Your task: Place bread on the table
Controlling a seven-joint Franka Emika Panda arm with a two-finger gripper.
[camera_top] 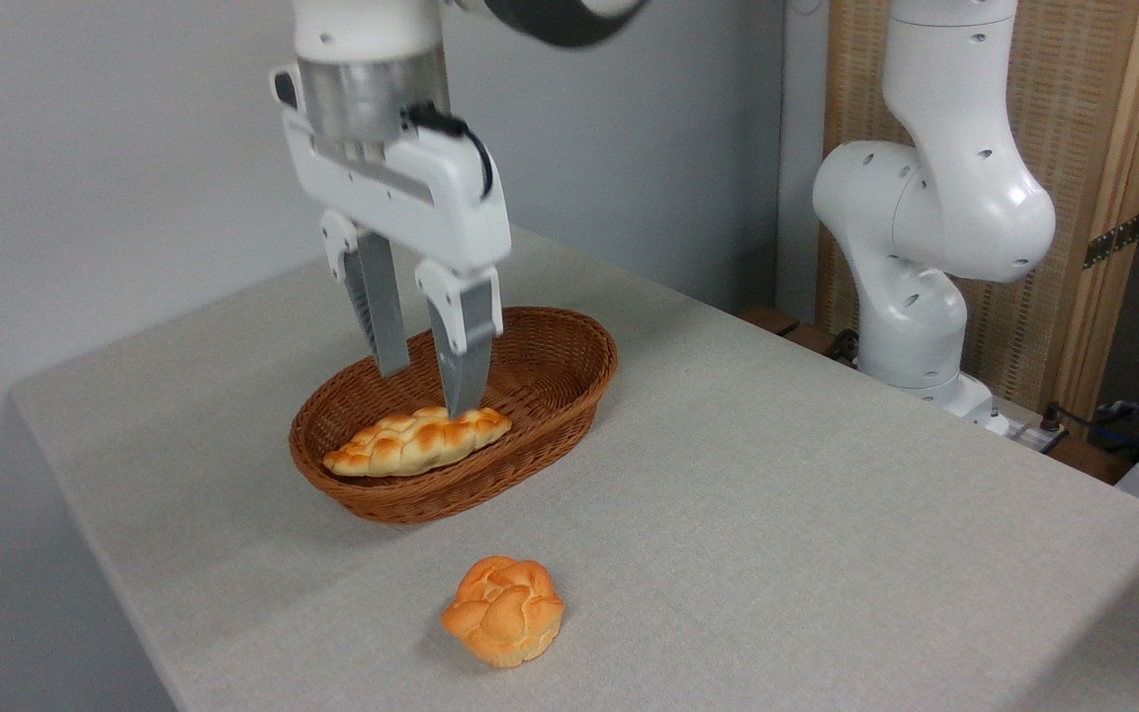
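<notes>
Golden bun [504, 610] sat on the table [827, 494]; gripper [428, 389] hung spread, empty, above the basket [569, 396] and loaf [416, 441].

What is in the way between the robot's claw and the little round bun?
Nothing visible blocks it. The open gripper hangs over the wicker basket, just above the braided loaf. The round bun already sits on the bare table, in front of the basket and apart from it, with open tabletop all around.

Small round golden-orange knotted bun [503, 610] lying on light grey-beige fabric counter [827, 494], near brown oval wicker basket [569, 391] holding longer braided loaf [401, 443]. White two-finger gripper [426, 386] above the loaf, fingers spread, empty.
</notes>
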